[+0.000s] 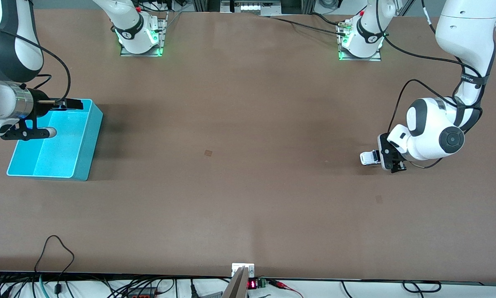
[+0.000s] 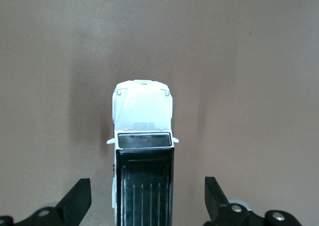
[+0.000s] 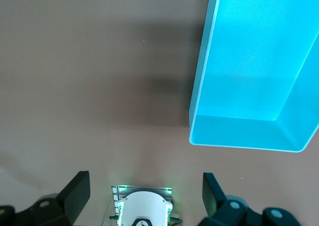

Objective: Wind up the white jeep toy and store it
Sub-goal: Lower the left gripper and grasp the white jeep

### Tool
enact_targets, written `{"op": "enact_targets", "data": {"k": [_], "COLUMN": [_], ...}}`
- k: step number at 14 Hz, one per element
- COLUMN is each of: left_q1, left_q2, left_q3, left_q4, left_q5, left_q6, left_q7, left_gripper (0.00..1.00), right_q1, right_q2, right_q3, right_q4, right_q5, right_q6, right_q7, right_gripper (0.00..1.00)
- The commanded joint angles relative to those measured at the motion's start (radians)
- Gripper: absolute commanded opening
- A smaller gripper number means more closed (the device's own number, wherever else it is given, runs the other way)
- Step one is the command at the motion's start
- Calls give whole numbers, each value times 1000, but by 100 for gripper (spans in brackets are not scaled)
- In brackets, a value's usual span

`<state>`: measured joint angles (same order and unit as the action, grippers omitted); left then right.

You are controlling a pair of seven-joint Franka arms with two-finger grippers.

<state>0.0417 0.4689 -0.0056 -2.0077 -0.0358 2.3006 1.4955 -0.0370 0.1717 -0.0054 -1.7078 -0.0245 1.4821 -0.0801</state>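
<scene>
The white jeep toy [image 1: 368,158] stands on the table toward the left arm's end, its black roof up. My left gripper [image 1: 386,159] is low over the jeep's rear half. In the left wrist view the jeep [image 2: 143,116] lies between my open fingers [image 2: 75,202], with a gap on each side of the black roof. The cyan bin [image 1: 88,136] stands at the right arm's end and holds nothing that I can see. My right gripper [image 1: 68,104] is open and empty, up over the bin's edge that lies nearer the robots' bases. The bin [image 3: 199,86] shows in the right wrist view.
The brown table [image 1: 239,165] stretches bare between the jeep and the bin. The arms' bases [image 1: 140,35] stand along the table's edge farthest from the front camera. Cables hang at the edge nearest to it.
</scene>
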Motion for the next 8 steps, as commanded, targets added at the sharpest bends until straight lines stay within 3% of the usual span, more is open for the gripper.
{"op": "enact_targets", "data": {"k": [1, 5, 8], "left_q1": [4, 4, 6], "left_q2": [-26, -82, -84], "left_q3": [-5, -7, -7], "left_q4": [-60, -161, -174], "left_q5": [19, 20, 20], "left_q6": [69, 155, 183], "left_q7": [63, 65, 66], "left_gripper": [100, 100, 100], "right_q1": [0, 3, 3], "right_q2": [-6, -6, -6], "right_q3": [1, 1, 1], "right_q4": [-6, -4, -4], "right_q5": [-11, -11, -11], "right_q6": [-14, -16, -16], "right_q7": [11, 11, 10], "right_gripper": [100, 100, 100]}}
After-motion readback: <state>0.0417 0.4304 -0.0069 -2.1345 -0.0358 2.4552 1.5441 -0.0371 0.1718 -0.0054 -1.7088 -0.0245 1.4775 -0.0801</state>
